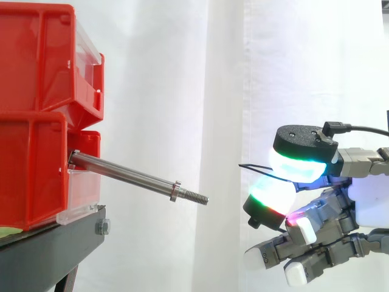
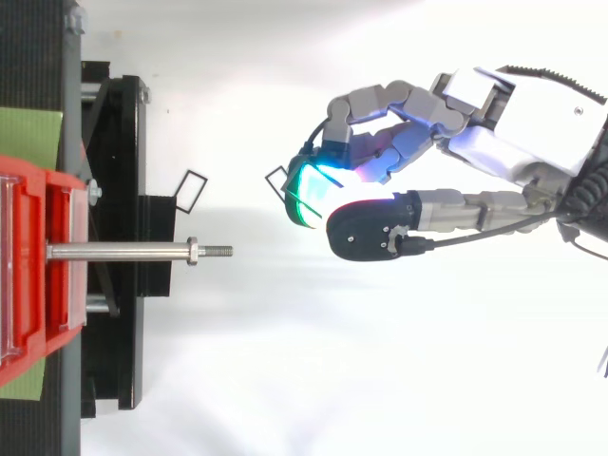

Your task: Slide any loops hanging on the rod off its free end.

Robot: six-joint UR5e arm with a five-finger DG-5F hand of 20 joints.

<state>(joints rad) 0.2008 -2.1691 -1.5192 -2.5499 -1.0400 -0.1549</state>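
Robot hand: two glowing pads closed in a pinch on a thin black wire loop; other fingers curled below. Loop sits off the rod, well apart from its threaded free end. Rod is bare and juts from the red bins on a black stand.

Grey hand, perhaps white-palmed, glowing pads.
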